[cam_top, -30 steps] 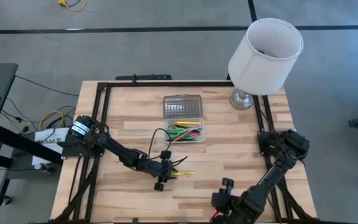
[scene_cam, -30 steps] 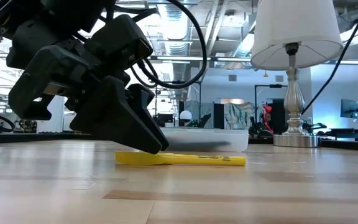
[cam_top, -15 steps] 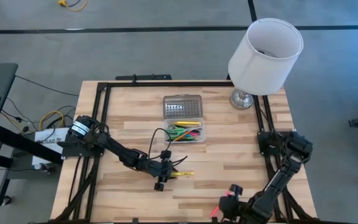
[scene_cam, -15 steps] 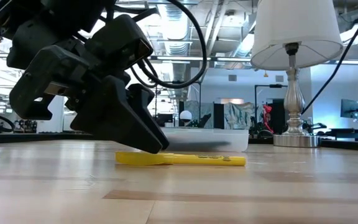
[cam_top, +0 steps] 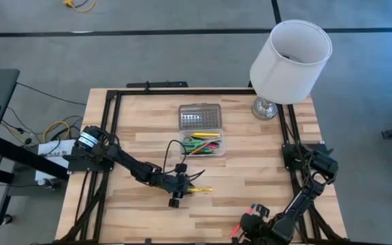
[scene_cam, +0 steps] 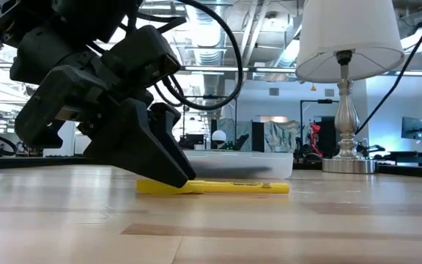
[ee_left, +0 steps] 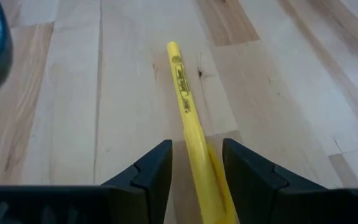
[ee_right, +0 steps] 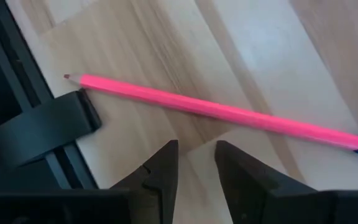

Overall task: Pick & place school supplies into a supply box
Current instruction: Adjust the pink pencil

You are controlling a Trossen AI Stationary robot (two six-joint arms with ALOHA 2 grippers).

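Nearest the front edge of the table point(cam_top: 250, 184), the right gripper point(ee_right: 194, 165) sits low at the front-right corner w/ fingers apart, a narrow gap, nothing between them. A pink pencil point(ee_right: 219, 111) lies just ahead of it, crosswise to the gap, close to the black frame rail point(ee_right: 39, 130). That arm is still moving for now.

Mid-table, front-left of centre, the left gripper point(ee_left: 196, 163) is down at the board w/ its fingers either side of a yellow marker point(ee_left: 191, 121). Marker's long axis runs straight away from the wrist, i.e. lengthwise thru the gap, not across it. Near end sits between the fingers; far end sticks out toward the right side of the table. Low view shows it flat on the wood, fingertip at its near end. Gap is only a bit wider than the barrel, so I read it as straddled, not yet clamped or lifted.

Farther back, the supply box point(cam_top: 204, 145) is open, coloured pens already inside, dotted lid point(cam_top: 200, 116) folded away behind it. Box lies beyond the marker and a little right, well w/in the left arm's reach. Left arm is clearly the nearer one.

At the back right stands a lamp point(cam_top: 288, 58).
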